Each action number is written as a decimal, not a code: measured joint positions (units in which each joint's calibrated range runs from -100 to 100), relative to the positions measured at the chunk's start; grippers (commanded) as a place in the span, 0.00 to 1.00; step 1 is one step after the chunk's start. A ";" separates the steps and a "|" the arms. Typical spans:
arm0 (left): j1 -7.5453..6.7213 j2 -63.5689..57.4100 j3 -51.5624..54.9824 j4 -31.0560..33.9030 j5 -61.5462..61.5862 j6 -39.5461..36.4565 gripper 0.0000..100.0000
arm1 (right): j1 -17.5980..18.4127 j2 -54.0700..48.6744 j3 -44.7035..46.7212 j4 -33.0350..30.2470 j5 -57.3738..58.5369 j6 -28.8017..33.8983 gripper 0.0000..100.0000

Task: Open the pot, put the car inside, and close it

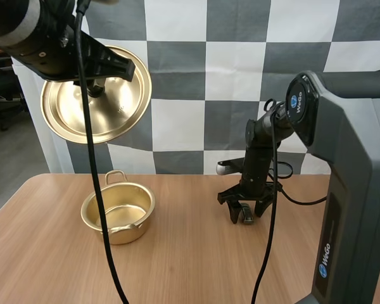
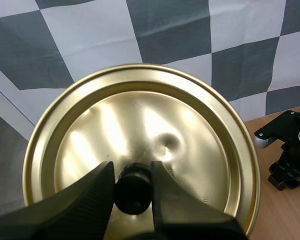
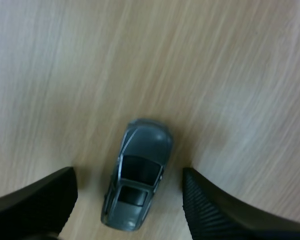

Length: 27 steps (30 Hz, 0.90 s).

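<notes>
The left gripper (image 2: 132,189) pinches the lid (image 2: 140,120) by its knob (image 2: 132,194), high at the left, so the pot (image 1: 123,235) below stands open, while the right gripper (image 1: 246,215), fingers spread, straddles the car (image 3: 137,175) on the table (image 1: 196,266) at the right, apparently to grasp it.
</notes>
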 measured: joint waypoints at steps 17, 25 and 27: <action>0.00 -0.44 0.00 0.00 0.00 0.00 0.16 | 0.00 0.74 0.25 2.62 0.48 -4.90 0.00; 0.00 -3.25 0.00 0.00 0.00 -0.25 0.16 | 0.00 -11.49 0.31 15.37 10.74 -16.95 0.00; 0.00 -4.36 0.00 0.00 0.00 -0.34 0.16 | 0.00 -14.98 0.31 18.96 15.28 -19.75 0.00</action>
